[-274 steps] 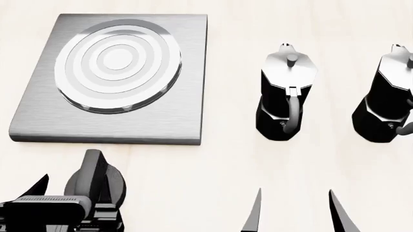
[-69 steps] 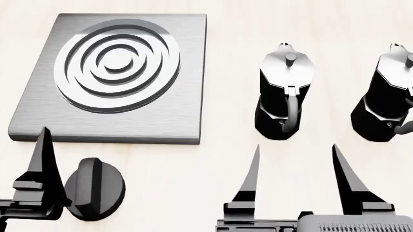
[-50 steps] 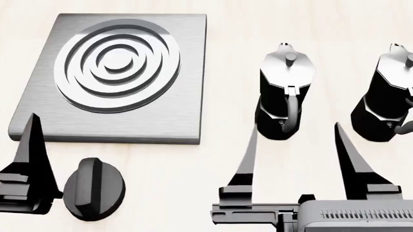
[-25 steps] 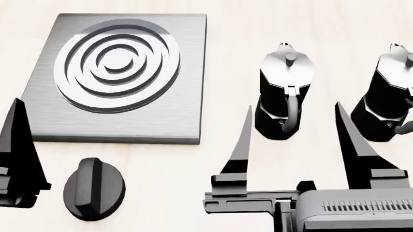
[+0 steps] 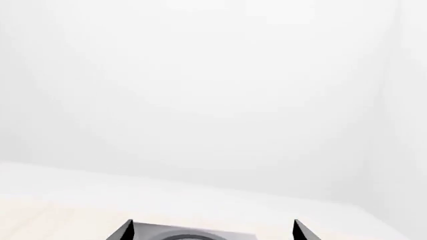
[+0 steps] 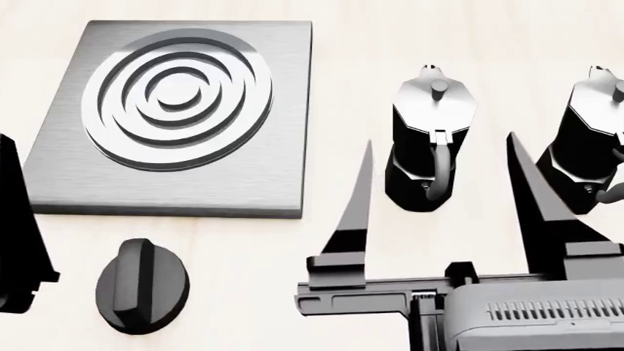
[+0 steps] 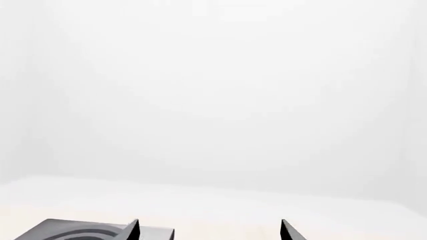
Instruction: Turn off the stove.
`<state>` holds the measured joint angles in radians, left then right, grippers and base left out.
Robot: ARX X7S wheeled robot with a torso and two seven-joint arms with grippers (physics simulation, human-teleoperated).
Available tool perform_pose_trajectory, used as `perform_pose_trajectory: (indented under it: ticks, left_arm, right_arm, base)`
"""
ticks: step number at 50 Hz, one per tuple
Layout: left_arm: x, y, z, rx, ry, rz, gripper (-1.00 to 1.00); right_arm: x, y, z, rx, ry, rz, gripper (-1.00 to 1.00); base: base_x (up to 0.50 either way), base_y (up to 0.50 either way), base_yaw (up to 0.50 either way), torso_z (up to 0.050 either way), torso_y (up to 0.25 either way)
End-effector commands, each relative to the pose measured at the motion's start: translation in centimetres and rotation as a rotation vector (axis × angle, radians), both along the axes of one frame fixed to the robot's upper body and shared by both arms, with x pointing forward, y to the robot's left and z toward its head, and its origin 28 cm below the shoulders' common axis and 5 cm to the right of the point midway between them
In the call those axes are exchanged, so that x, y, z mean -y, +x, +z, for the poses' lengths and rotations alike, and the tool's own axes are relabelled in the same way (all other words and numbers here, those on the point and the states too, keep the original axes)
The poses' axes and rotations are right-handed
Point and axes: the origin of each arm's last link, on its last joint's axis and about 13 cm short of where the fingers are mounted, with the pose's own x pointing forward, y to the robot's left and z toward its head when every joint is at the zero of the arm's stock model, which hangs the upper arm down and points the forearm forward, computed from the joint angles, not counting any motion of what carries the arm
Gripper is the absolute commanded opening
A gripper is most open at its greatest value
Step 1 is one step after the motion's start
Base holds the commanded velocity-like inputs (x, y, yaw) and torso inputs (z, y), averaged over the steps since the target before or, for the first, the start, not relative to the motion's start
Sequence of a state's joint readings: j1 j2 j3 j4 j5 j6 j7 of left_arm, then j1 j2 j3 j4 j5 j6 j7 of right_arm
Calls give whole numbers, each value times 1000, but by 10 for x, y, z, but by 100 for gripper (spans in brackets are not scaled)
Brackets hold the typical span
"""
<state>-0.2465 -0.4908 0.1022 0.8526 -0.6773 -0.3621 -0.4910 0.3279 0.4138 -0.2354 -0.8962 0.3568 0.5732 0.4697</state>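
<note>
1. Head view: the stove slab [image 6: 58, 175], brushed grey metal with a round burner [image 6: 177, 99] of concentric rings, lies flat on the pale wooden table [image 6: 322, 29], toward the robot's left.
2. The black ridged knob [image 6: 142, 285] lies on the table just in front of the slab's near edge, apart from it and touched by no finger.
3. Only one dark finger [image 6: 17, 241] of the left gripper shows in the head view, cut by the frame edge beside the knob; from this view alone its spread cannot be told.
4. The left wrist view supplies the missing part: two fingertips of the left gripper [image 5: 212, 230] stand well apart with nothing between them, and the slab's far edge lies beyond them.
5. The right gripper [image 6: 439, 197] shows both pointed fingers spread wide in the head view, holding nothing; its tips reach near the base of one moka pot [image 6: 424, 139].
6. A second moka pot [image 6: 590, 139] stands at the frame's right edge.
7. The right wrist view, mostly white haze, shows two separated tips and what appears to be a slab corner.
</note>
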Motion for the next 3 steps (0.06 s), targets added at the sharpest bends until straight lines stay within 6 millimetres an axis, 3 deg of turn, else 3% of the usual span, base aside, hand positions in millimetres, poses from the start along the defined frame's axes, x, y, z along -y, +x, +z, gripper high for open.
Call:
perform_pose_trajectory:
  ticks: [1,3]
  left_arm:
    - [0,-3,4,16,-5,-6,100]
    - [0,-3,6,20,-6,-7,100]
  right_arm:
    - [-1,-2,6,23,-4,4,100]
    - [-1,-2,7,28,-4,6,100]
  base:
    - [0,0,0,0,0]
    - [0,0,0,0,0]
